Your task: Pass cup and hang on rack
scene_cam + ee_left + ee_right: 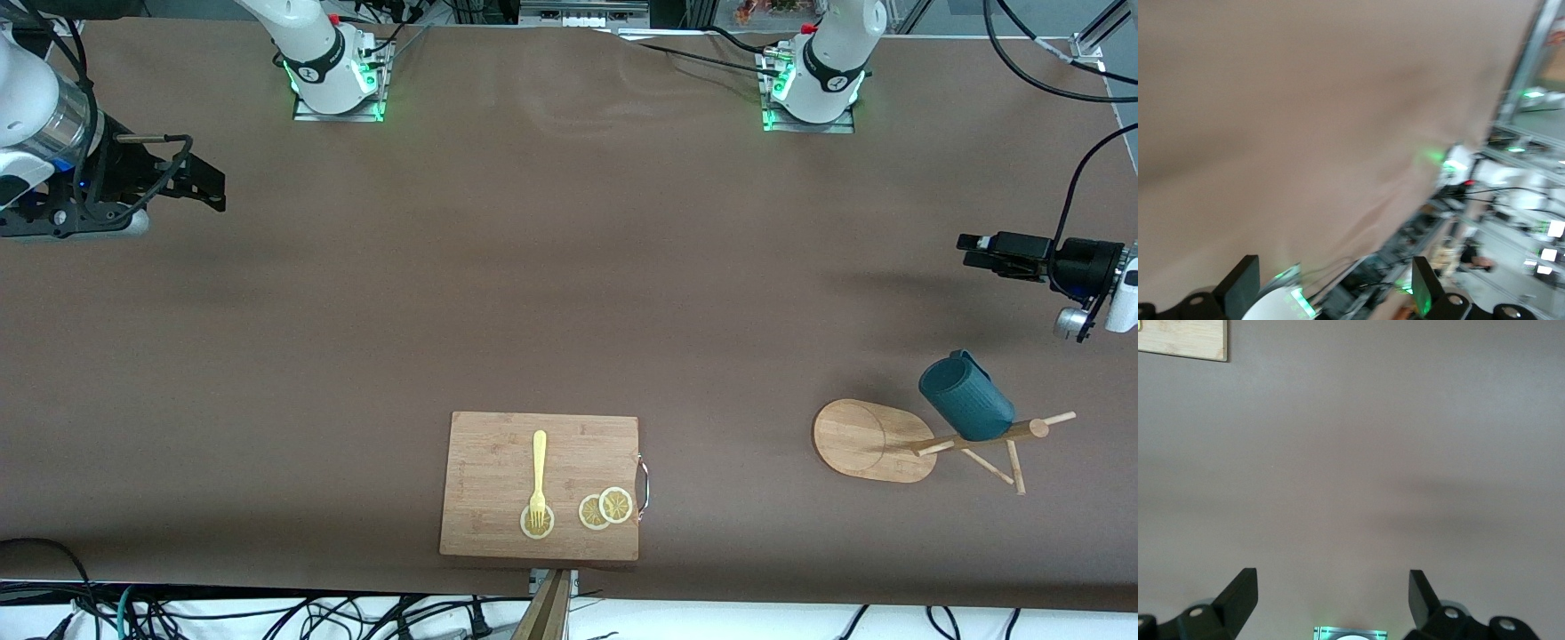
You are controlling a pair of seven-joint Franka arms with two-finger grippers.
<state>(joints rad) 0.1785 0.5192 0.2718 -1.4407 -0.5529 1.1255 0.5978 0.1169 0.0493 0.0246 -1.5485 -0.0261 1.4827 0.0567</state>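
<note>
Both grippers empty, jaws wide. Cup (966,396) hangs on a peg of the rack (876,441), at the left arm's end of the tabletop. Left gripper (971,252) above tabletop beside rack; right gripper (209,184) waits well apart. Hanging looks done; next: retreat only.

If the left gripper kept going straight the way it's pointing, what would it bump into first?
Probably nothing. The left gripper, open and empty, points along the bare table toward the right arm's end; the cup sits off that line.
</note>
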